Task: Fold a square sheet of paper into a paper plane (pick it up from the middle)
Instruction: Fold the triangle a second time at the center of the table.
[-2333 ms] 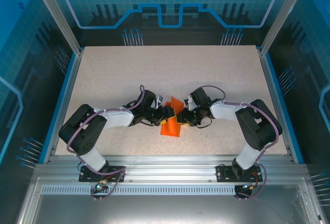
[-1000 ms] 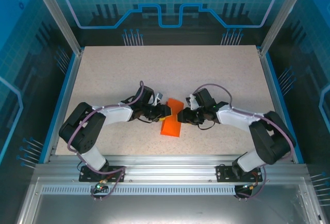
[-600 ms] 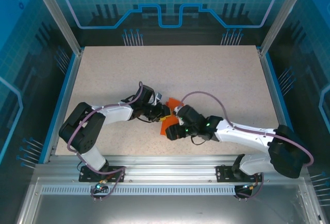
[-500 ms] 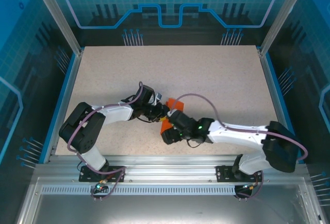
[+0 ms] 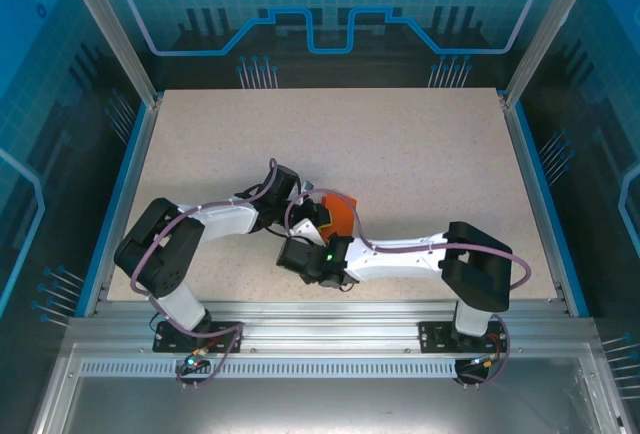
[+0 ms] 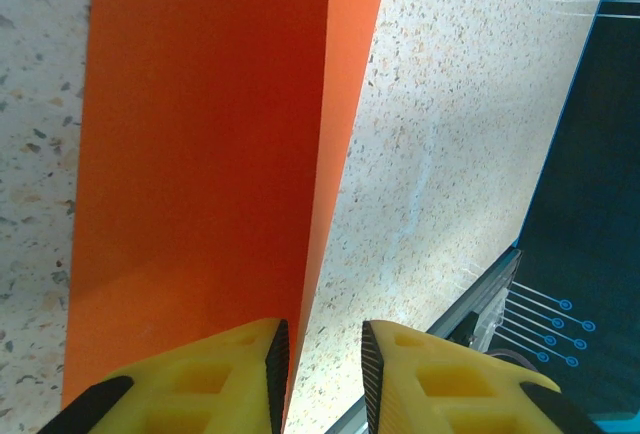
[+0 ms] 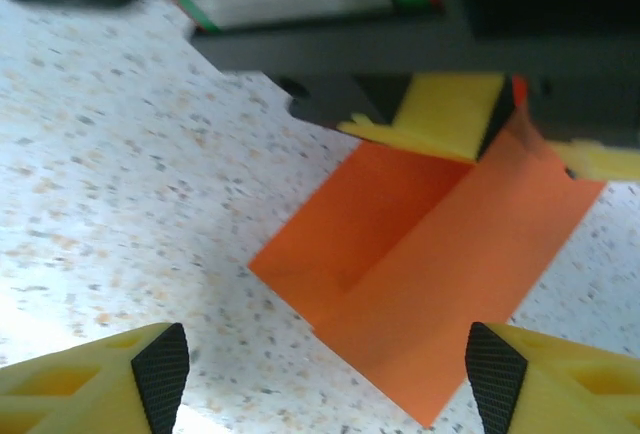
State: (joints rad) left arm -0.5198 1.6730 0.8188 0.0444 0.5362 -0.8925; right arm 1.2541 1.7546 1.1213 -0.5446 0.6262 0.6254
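The square sheet of paper (image 5: 340,216) is bright orange and folded into a narrow strip with one flap raised, lying on the speckled table just left of centre. In the left wrist view the paper (image 6: 200,154) runs away from my left gripper (image 6: 320,339), whose jaws stand a little apart. The flap's edge passes between them against the left pad (image 6: 277,359). My left gripper (image 5: 314,216) sits at the paper's left side. My right gripper (image 5: 300,251) is on the near side, its arm partly covering the sheet. The right gripper (image 7: 328,369) is wide open, holding nothing, with the paper (image 7: 430,264) ahead of it.
The speckled tabletop (image 5: 400,144) stretches far and right of the arms. A blue rim (image 5: 536,194) borders the table, and an aluminium rail (image 5: 320,312) runs along the near edge. The table's rim (image 6: 560,254) lies far ahead of the left gripper.
My right arm has swung left and nearer across the table, and its gripper has opened wide on the paper's near side. The left gripper has stayed at the paper.
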